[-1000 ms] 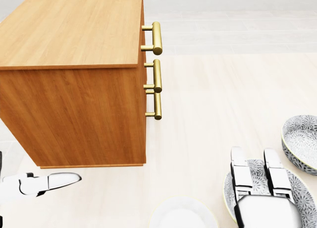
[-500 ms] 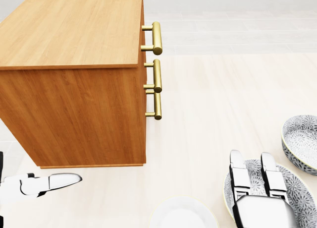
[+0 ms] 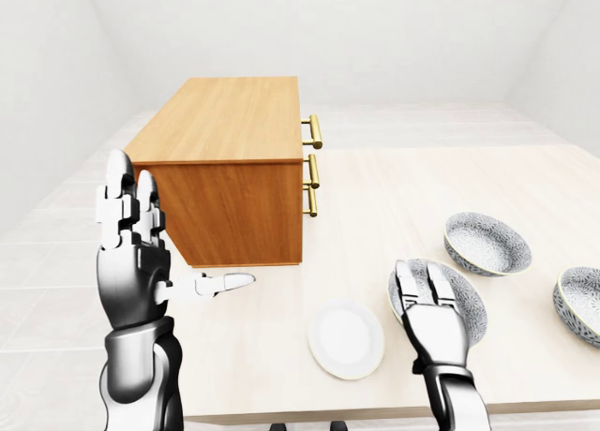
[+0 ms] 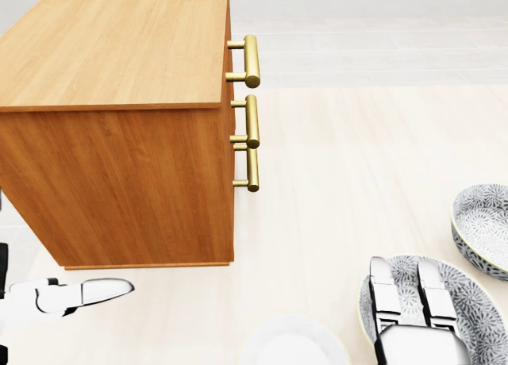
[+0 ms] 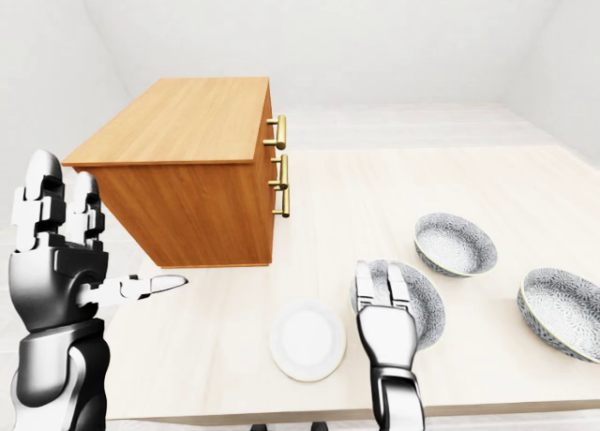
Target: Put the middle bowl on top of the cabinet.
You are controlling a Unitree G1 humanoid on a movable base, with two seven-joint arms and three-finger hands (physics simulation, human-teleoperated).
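Observation:
Three grey patterned bowls lie on the pale table [image 3: 394, 197] at the right of the left-eye view. The nearest bowl [image 3: 472, 306] is partly covered by my right hand [image 3: 419, 274], which lies flat and open over its left part, holding nothing. A second bowl [image 3: 487, 243] sits higher and to the right, and the third bowl [image 3: 579, 304] is at the right edge. The wooden cabinet [image 3: 234, 150] stands upper left, its flat top bare. My left hand [image 3: 136, 234] is raised and open beside the cabinet's near side, thumb pointing right.
A white plate [image 3: 346, 338] lies at the bottom centre, left of my right hand. Three brass handles [image 3: 312, 164] stick out of the cabinet's right face. The table's near edge [image 3: 309, 412] runs along the bottom of the view.
My right hand has slid a little toward the bottom of the head view, uncovering slightly more of the nearest bowl. The left hand has barely moved.

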